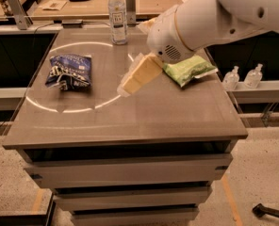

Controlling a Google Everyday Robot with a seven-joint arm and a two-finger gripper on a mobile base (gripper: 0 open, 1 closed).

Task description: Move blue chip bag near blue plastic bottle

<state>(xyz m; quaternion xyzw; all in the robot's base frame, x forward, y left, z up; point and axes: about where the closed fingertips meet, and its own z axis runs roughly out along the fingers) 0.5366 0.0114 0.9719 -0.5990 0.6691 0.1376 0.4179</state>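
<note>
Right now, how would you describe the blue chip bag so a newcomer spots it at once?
On the grey table, look at the left half, inside the ring of light. The blue chip bag lies there, left of the gripper hanging over the table's middle. It is dark blue and crumpled, unlike the flat green chip bag at right and the tall blue plastic bottle at the back.

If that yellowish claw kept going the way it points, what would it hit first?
Probably the table top, just ahead of the gripper, which slants downward over the table's middle. The blue chip bag seems to lie off that line, though depth is unclear.
</note>
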